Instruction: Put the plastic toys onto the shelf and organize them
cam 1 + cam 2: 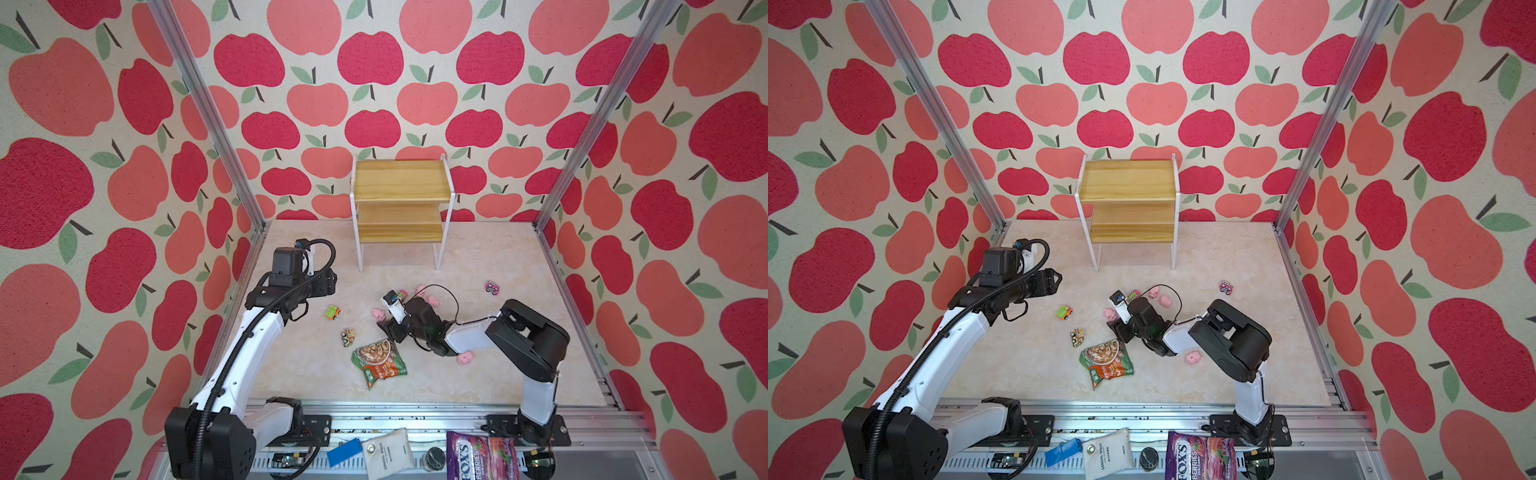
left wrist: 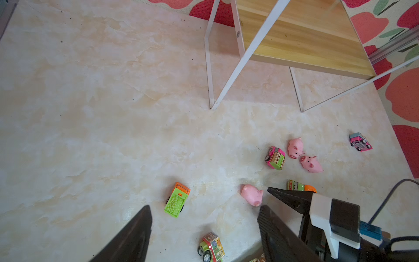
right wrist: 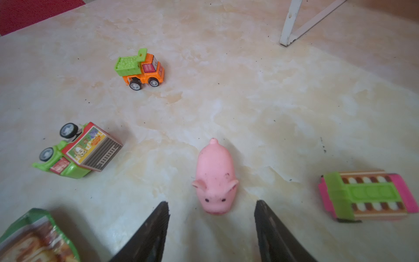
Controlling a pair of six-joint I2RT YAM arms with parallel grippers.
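The small two-tier shelf (image 1: 401, 178) of yellowish wooden boards on a thin white metal frame stands at the back of the marble-patterned tabletop (image 1: 478, 257), and both its boards show only bare wood. All the plastic toys lie on the tabletop in front of it.

An orange dump truck with a green load bed (image 3: 140, 69) stands on its wheels. A green box truck with a cartoon picture panel (image 3: 77, 150) lies on its side, near a flat green-and-orange snack packet (image 1: 378, 361). A pink-and-green slatted truck (image 2: 275, 157) sits just beside two small pink pig figures (image 2: 294, 147). A pink truck with a blue-grey top (image 1: 491, 287) sits well apart to the right. Another pink pig (image 1: 464, 357) lies beside the right arm.

The right gripper (image 3: 211, 202) is low over the table with its jaws moderately apart. A pink pig with a dirt-speckled back (image 3: 215, 179) has its snout between the fingertips, with a gap on each side. The left gripper (image 2: 204, 206) hangs above the table with its jaws wide and holds nothing.
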